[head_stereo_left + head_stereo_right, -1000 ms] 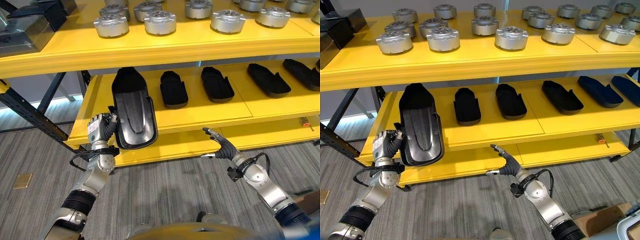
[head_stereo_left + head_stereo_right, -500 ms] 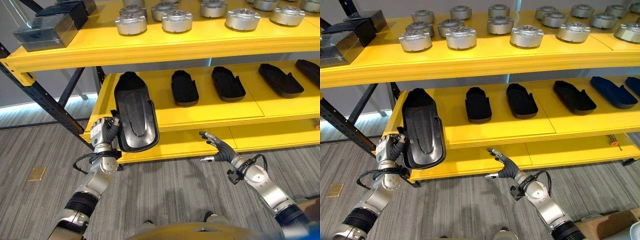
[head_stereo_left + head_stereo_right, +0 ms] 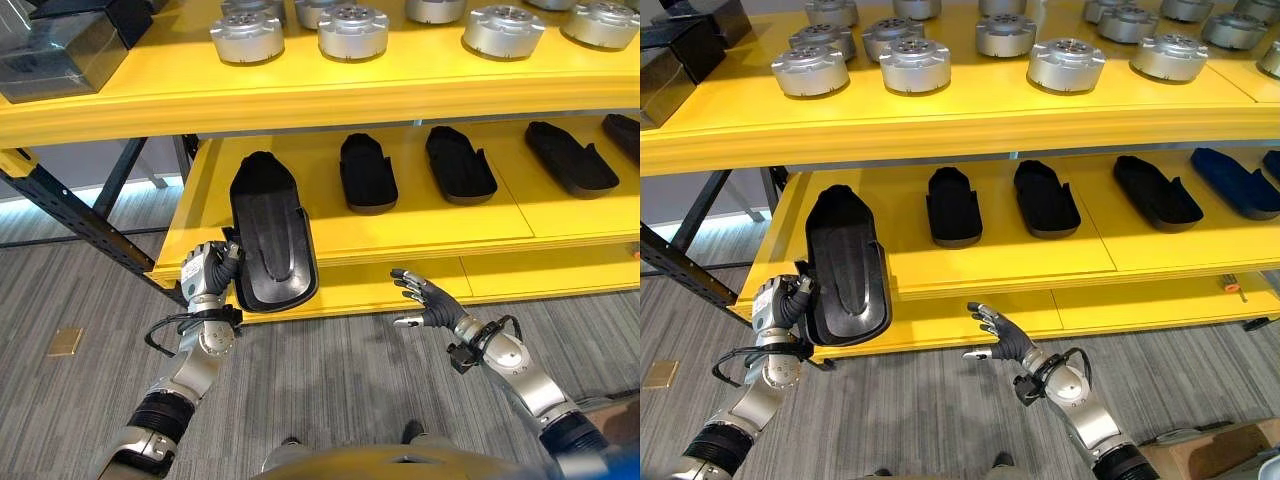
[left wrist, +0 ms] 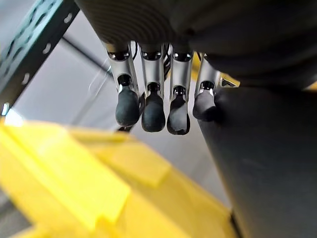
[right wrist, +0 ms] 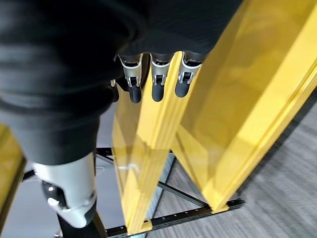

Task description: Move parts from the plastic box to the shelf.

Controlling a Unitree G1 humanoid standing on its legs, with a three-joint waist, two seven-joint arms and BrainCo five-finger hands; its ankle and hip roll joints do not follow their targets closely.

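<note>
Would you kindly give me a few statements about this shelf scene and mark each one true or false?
1. The left hand grips the large black part by its edge. True.
2. The right hand holds a silver disc. False: its fingers are spread and hold nothing.
3. Silver round parts sit on the upper shelf. True.
4. The middle shelf carries only silver discs. False: black shoe-shaped parts lie there.
5. The large black part lies wholly on the floor. False: it is at the middle shelf's left front corner.

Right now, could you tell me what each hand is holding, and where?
The left hand grips the black part by its near left edge; the right hand holds nothing.
</note>
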